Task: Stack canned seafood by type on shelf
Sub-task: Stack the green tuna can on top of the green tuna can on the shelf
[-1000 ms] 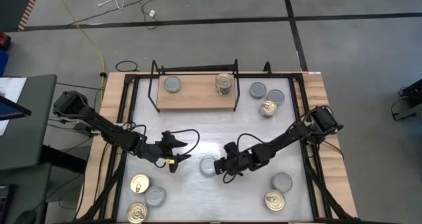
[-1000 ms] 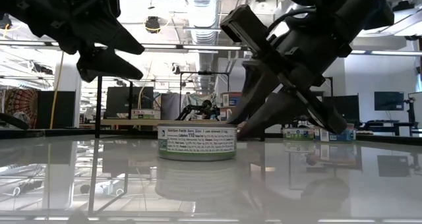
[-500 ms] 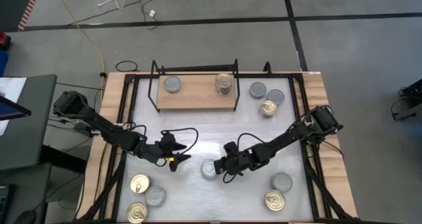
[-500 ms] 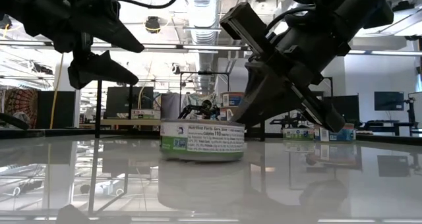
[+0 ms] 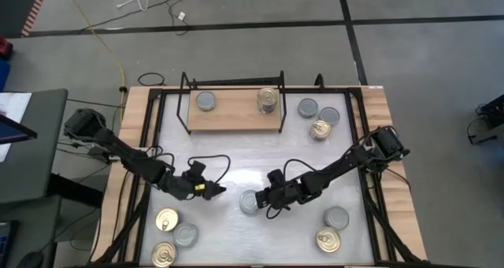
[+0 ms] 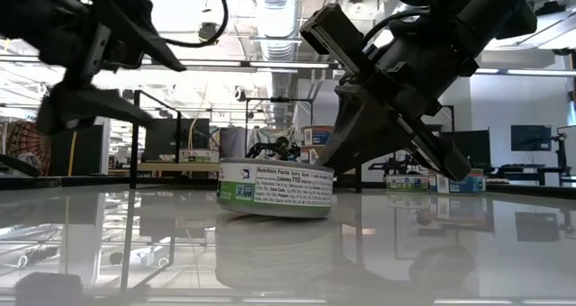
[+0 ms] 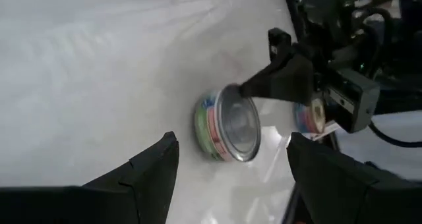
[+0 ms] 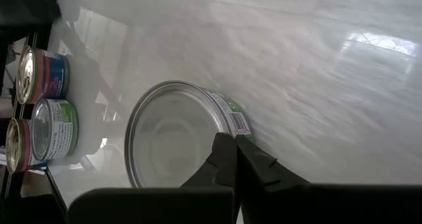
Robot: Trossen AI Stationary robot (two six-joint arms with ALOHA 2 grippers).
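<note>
The right gripper [image 5: 263, 199] has its fingers pinched together on the rim of a silver-topped can [image 5: 250, 202], which sits tilted just beyond their tips. The left gripper [image 5: 206, 189] hangs open, the can well apart from its fingers [image 7: 142, 171].

A small round flat tin with a plain silver top and a green label [image 5: 250, 201] sits mid-surface, one edge tipped up a little. The light wooden shelf in a black wire frame [image 5: 233, 113] holds one silver-topped tin [image 5: 205, 101] and a gold-topped stack [image 5: 268, 99].
</note>
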